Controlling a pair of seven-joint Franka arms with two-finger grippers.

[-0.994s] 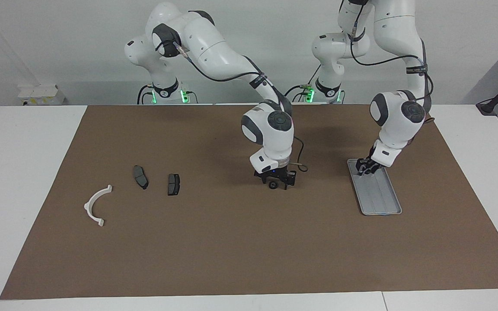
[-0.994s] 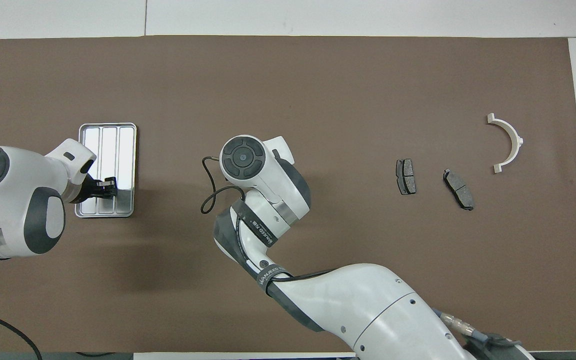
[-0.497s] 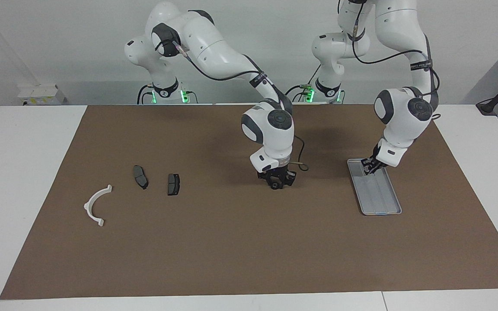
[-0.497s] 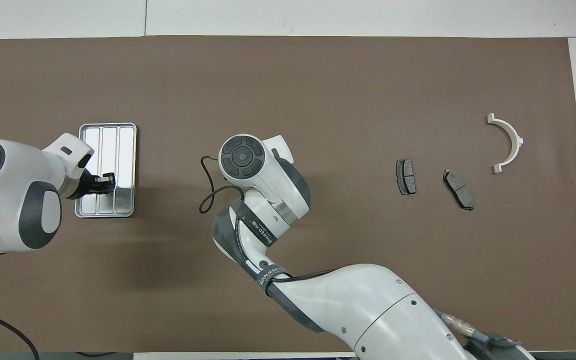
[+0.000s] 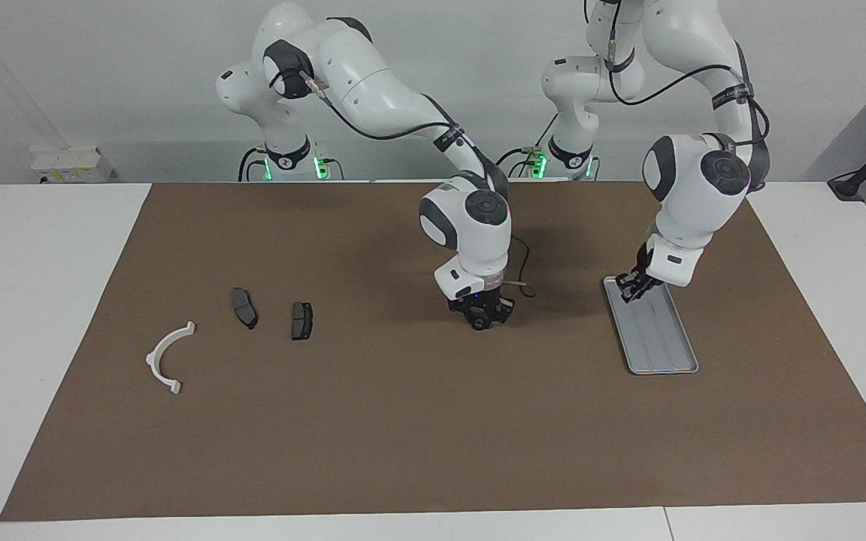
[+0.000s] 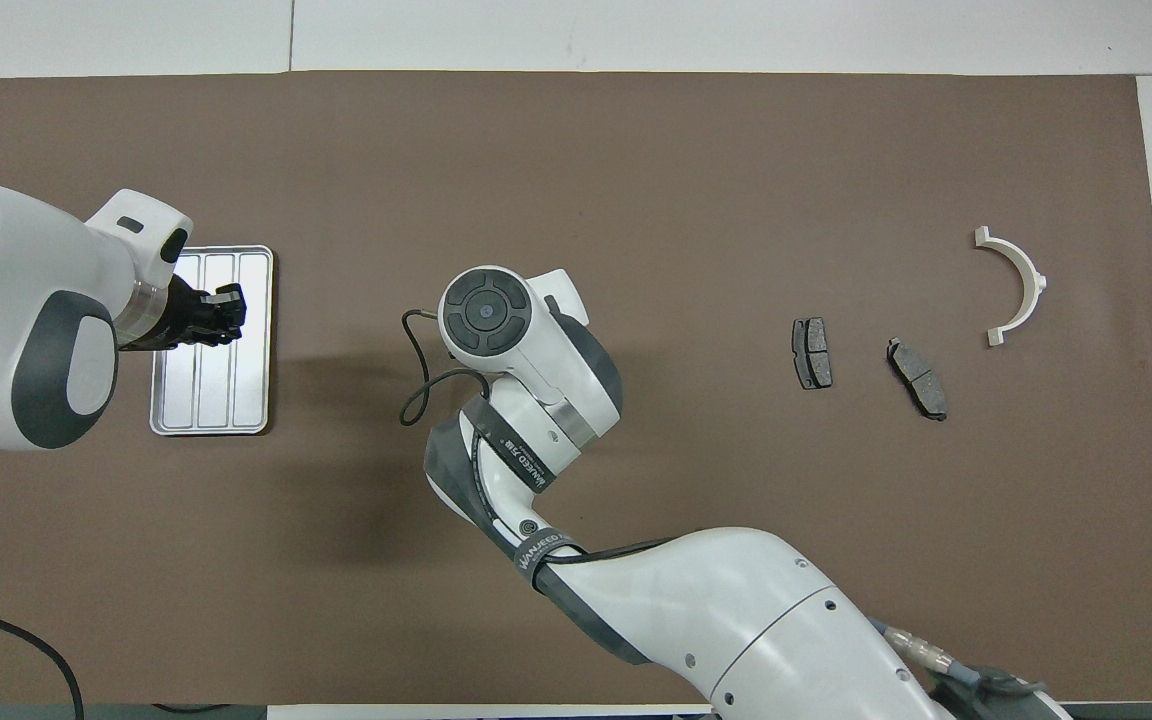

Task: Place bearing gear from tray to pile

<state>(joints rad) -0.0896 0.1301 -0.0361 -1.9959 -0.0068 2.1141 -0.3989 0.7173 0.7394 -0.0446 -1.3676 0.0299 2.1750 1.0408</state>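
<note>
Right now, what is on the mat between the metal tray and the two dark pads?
Only the right gripper, low over the mat and still closing. Otherwise the mat between tray and dark pads is bare, in both views.

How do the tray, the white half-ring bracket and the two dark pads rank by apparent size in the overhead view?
1. Tray, clearly largest, though partly covered by the left arm.
2. White half-ring bracket.
3. The two dark pads: they look about alike, so no ranking between them.

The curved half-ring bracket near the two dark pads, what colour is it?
White; the curved plastic half-ring bracket shows best in the overhead view.
</note>
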